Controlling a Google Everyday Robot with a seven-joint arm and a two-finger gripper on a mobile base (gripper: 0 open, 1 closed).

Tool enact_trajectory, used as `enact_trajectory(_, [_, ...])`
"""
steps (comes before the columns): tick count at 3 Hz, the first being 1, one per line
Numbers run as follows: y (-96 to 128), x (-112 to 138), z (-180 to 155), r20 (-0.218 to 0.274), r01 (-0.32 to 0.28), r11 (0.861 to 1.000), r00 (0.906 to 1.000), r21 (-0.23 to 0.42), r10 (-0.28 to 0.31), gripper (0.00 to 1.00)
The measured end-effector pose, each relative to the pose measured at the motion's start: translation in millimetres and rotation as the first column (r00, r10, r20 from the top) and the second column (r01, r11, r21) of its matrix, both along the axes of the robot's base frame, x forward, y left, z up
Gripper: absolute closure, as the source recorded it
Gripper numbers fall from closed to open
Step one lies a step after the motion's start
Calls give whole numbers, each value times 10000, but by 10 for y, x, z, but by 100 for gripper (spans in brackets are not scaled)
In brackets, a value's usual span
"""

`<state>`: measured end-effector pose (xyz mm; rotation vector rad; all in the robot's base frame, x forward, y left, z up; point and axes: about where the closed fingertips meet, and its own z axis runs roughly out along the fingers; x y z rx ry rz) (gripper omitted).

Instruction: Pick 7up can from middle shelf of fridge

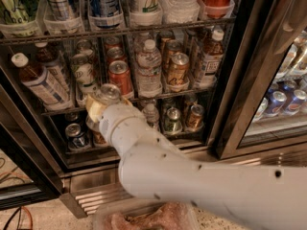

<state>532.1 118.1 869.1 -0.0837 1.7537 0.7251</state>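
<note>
At about nine o'clock in the view, a brown tea bottle with a white cap (pixel 36 78) leans tilted at the left end of the middle shelf (pixel 158 97), a dark wire rack with clear plastic lanes inside the black-framed glass-door fridge (pixel 240 80). Just right of that bottle, the cream-padded two-finger gripper (pixel 106 104) on the white arm (pixel 192 186) is clenched around the 7up can (pixel 108 92), a small pale aluminium can with its silver top showing. The can is held in front of the shelf's front edge, left of the shelf's middle. At one o'clock from the gripper stands a red-orange can (pixel 120 75). Further right come a clear plastic water bottle (pixel 149 68), a gold-brown can (pixel 178 67) and an upright white-capped brown bottle (pixel 208 59). The arm runs off toward five o'clock. Around seven o'clock lies the ribbed stainless-steel base grille (pixel 91 200). At three o'clock, blue cans (pixel 288 99) stand in a second cooler.
</note>
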Motion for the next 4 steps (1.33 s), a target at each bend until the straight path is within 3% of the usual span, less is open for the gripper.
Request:
enact_trajectory(1, [-138,-334,-196,-913,616,9925,9945,1053,-520,100])
enact_trajectory(2, [-280,-558,-374,-1931,1303,9759,9765,1751,-957,100])
enact_trajectory(3, [-285,-568,-376,-2065,1390,9710,9735,1943,-980,100])
enact_trajectory(4, [-368,-640,-489,-2525,1724,9636,9604,2046,-1182,100])
